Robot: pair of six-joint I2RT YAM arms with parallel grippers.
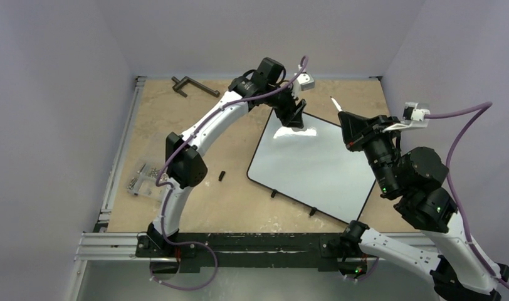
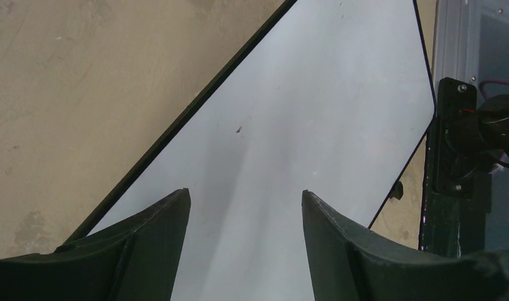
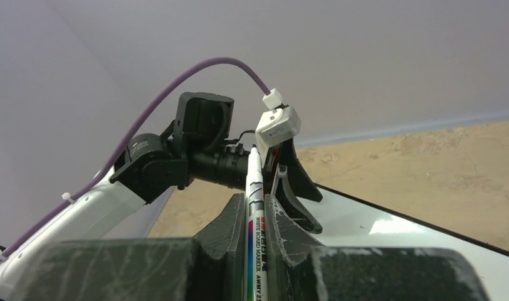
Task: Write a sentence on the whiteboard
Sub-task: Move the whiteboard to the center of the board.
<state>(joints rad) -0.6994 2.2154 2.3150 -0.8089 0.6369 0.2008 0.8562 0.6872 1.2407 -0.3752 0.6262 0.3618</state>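
Whiteboard [image 1: 314,163]: lies flat on the desk [image 1: 177,132], right of centre and turned at an angle. One rounded corner points toward the far edge and its small black feet face the near edge. Its face is plain white, with a patch of glare near the far corner. The left wrist view of the whiteboard [image 2: 314,94] shows one small dark speck [image 2: 239,130] on it.

Left hand [image 1: 293,114]: positioned over the far corner of the whiteboard, arm reaching in from the near left. In the left wrist view the left hand [image 2: 246,192] has its two fingers [image 2: 158,244] spread wide apart with only white board surface between them, and it holds nothing. Contact with the board cannot be determined.

Right hand [image 1: 343,117]: positioned at the board's right side, toward the right edge of the desk. In the right wrist view the right hand [image 3: 254,204] is closed tight on a marker [image 3: 253,182]. The marker has a white barrel with a coloured stripe and printed lettering, and it points toward the far edge. Overhead, the marker [image 1: 335,103] juts out past the fingers, clear of the board surface. The whiteboard [image 3: 390,235] lies below and beyond it.

Other items: a black bent tool [image 1: 192,86] near the far left corner; a clear box [image 1: 142,179] of small metal parts at the left edge; a small black piece [image 1: 222,175] between the box and the board.
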